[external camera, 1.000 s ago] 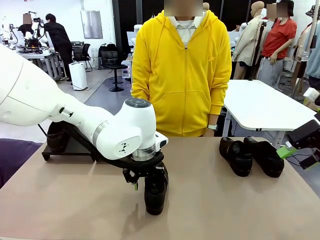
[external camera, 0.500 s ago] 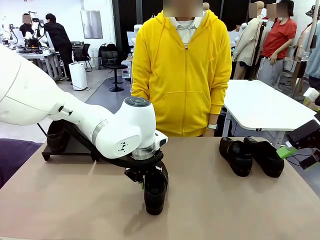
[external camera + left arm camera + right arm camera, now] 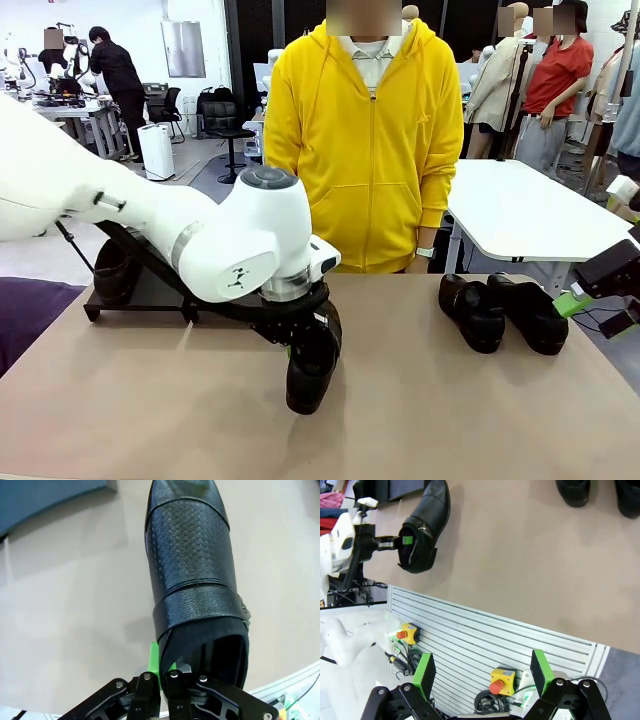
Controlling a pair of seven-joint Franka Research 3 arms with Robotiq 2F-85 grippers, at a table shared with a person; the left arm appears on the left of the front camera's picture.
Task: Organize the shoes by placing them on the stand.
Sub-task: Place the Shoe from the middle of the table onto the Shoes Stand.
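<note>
- Black shoe [image 3: 310, 368] tilted at centre of bench [image 3: 480, 410], collar clamped by left fingers [image 3: 155, 659]; right fingers [image 3: 424, 674] spread, empty.
- Step judged: pick-up. Next move calls for carrying it to stand [image 3: 140, 298], far left.

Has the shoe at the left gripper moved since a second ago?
Yes. The shoe, clamped in the left gripper, has risen slightly and tilted, judged against the stand behind it.
</note>
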